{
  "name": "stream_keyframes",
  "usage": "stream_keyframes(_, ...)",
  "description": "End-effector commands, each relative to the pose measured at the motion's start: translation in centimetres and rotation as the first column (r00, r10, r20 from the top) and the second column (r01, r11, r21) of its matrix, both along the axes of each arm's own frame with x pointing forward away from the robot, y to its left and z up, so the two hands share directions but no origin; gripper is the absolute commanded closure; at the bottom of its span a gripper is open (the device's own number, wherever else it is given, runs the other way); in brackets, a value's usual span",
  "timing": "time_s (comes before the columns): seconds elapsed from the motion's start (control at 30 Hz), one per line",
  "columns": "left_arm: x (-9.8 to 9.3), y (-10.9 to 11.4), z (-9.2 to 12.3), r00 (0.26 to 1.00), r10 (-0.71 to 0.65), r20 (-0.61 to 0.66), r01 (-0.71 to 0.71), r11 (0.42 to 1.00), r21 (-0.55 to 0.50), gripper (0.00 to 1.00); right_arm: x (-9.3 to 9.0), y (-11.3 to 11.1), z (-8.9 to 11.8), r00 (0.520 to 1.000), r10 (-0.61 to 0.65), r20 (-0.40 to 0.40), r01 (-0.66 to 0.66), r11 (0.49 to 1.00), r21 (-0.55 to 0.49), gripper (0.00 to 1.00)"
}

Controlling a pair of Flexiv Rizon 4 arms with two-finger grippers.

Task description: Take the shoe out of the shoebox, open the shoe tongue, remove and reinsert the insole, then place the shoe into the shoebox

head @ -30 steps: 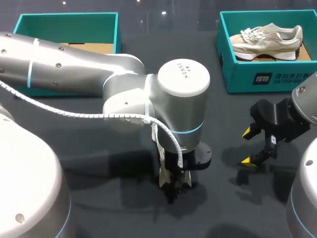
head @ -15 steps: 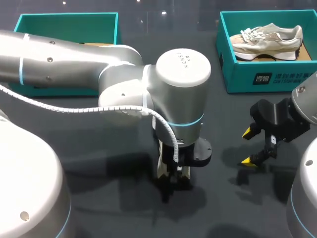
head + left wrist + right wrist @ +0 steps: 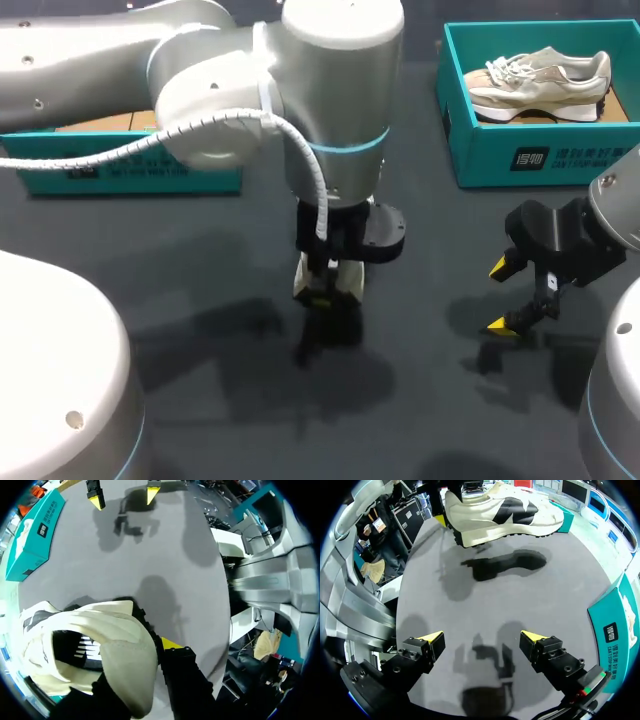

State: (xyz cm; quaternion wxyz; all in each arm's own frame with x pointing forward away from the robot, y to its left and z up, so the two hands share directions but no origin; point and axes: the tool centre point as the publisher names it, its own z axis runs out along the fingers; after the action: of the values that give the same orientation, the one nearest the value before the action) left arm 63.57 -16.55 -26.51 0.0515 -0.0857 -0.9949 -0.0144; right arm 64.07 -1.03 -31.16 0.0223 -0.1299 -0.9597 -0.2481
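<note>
A cream shoe (image 3: 505, 510) with black side markings hangs above the dark table, its shadow on the surface below it. My left gripper (image 3: 325, 292) is shut on the shoe's heel collar (image 3: 125, 655). One yellow fingertip (image 3: 170, 643) shows outside the collar; the other is hidden inside the shoe. In the head view my left wrist covers nearly all of the shoe. My right gripper (image 3: 500, 296) hovers open and empty over the table's right side, well apart from the shoe, which lies ahead of its fingers (image 3: 481, 637).
A teal shoebox (image 3: 520, 155) at the back right holds a second cream shoe (image 3: 540, 80). Another teal shoebox (image 3: 130, 172) stands at the back left, partly behind my left arm. The bare table (image 3: 430, 400) stretches between the grippers.
My left arm has risen and swung toward the back of the table, lifting the shoe off the surface. The right arm has not moved.
</note>
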Motion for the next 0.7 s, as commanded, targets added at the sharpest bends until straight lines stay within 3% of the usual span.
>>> stream_keyframes(0.03,1.1,2.8,6.0,1.0,-0.009,0.001,0.009,1.0,-0.018,1.0,-0.2,-0.1,0.0,1.0,-0.001,0.003,0.001,1.0,-0.001,0.0)
stream_keyframes(0.17,2.1,4.4,8.6,0.999,0.019,0.028,-0.019,1.0,-0.005,1.0,-0.2,-0.1,0.0,1.0,-0.001,0.003,0.001,1.0,-0.001,0.0)
stream_keyframes(0.7,2.1,4.4,8.6,0.999,0.019,0.028,-0.019,1.0,-0.005,1.0,-0.2,-0.1,0.0,1.0,-0.001,0.003,0.001,1.0,-0.001,0.0)
